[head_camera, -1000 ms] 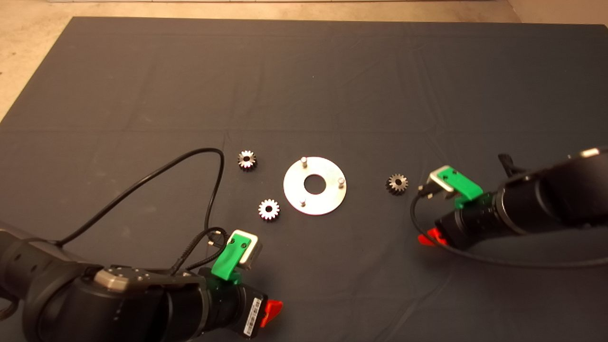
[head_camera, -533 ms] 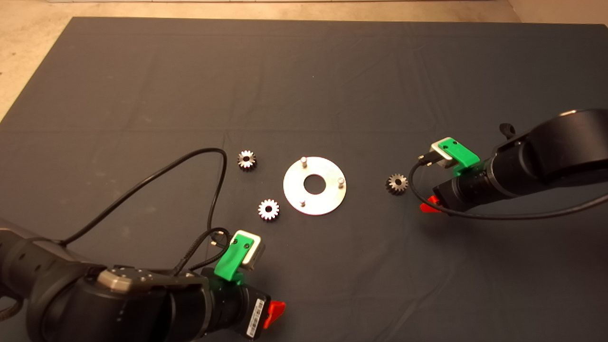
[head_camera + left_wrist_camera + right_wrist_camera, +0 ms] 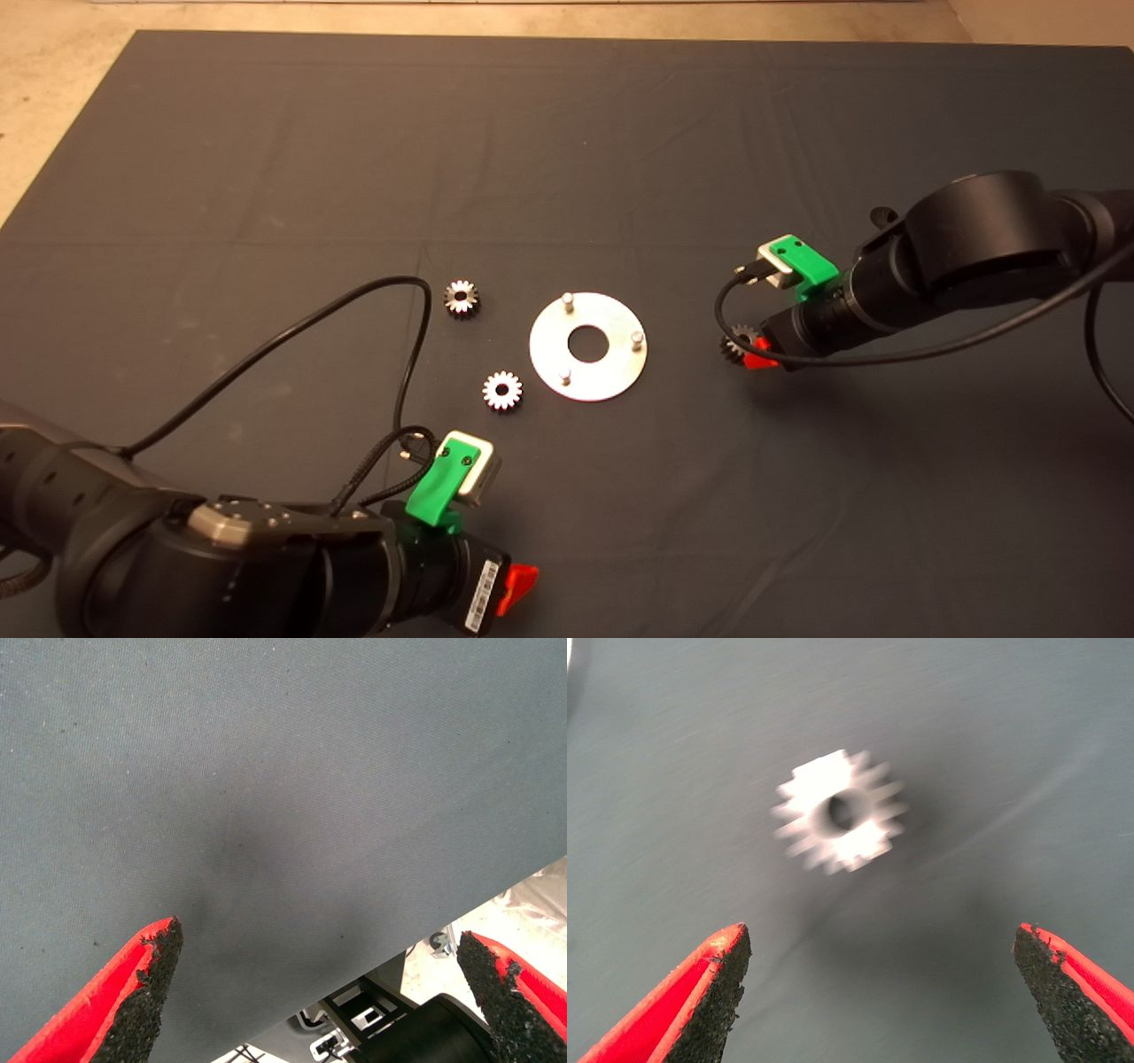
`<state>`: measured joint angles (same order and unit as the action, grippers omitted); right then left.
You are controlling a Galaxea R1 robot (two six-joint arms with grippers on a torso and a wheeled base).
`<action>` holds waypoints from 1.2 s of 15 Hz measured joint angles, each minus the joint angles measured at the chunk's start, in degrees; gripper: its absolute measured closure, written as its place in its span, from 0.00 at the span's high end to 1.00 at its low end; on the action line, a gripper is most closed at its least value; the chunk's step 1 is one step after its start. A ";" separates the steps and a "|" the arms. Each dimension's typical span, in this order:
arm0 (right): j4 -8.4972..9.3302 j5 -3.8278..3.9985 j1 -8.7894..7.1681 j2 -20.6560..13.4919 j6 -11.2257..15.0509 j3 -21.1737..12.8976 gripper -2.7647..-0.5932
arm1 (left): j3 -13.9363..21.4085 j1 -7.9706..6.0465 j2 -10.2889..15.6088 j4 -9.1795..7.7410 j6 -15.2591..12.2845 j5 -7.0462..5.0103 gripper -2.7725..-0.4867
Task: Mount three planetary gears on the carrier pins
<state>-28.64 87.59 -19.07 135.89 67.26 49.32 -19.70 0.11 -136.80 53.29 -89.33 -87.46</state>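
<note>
The shiny round disc (image 3: 611,372) lies mid-mat with its three carrier pins (image 3: 567,301) standing bare. Two planetary gears (image 3: 461,298) (image 3: 502,390) lie flat to the disc's left. The third gear (image 3: 734,340) lies to the right of the disc, half covered by my right gripper (image 3: 751,354). In the right wrist view this gear (image 3: 840,812) lies flat on the mat just beyond the open gripper (image 3: 881,943), untouched by the fingers (image 3: 713,979). My left gripper (image 3: 516,587) waits at the lower left, open (image 3: 319,939) over bare mat.
A black cable (image 3: 292,337) from the left arm loops across the mat close to the upper left gear. The dark mat (image 3: 567,133) runs far beyond the disc. Past the mat's near edge, the left wrist view shows floor and a black frame (image 3: 416,1028).
My right arm has swung in toward the disc and now hangs over the right-hand gear, which was clear of it before. The left arm has barely shifted; gears and disc stay put.
</note>
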 joint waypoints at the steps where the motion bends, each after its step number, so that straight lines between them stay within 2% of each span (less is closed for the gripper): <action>1: 0.01 -0.05 0.02 0.41 0.00 0.81 0.74 | 0.00 0.00 -0.05 0.05 0.00 0.02 0.76; 3: 0.01 -0.28 0.02 1.57 0.02 1.85 0.74 | 0.00 0.00 -0.11 0.07 0.00 0.00 0.76; 6: 0.01 -2.31 0.01 2.38 0.00 2.30 0.74 | 0.00 0.00 -0.16 0.07 0.00 -0.02 0.76; 8: 0.01 -2.41 0.03 2.18 0.02 2.51 0.74 | 0.00 0.00 -0.18 0.10 0.00 0.02 0.76; 11: 0.01 -3.63 0.02 2.27 0.02 2.66 0.74 | 0.00 0.00 -0.18 0.10 0.00 -0.01 0.76; 18: 0.01 -3.63 0.33 2.22 0.00 3.12 0.74 | 0.00 0.00 -0.18 0.13 0.00 -0.02 0.76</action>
<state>-28.64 83.96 -18.74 138.12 67.26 52.44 -19.70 0.11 -136.99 53.42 -89.33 -87.47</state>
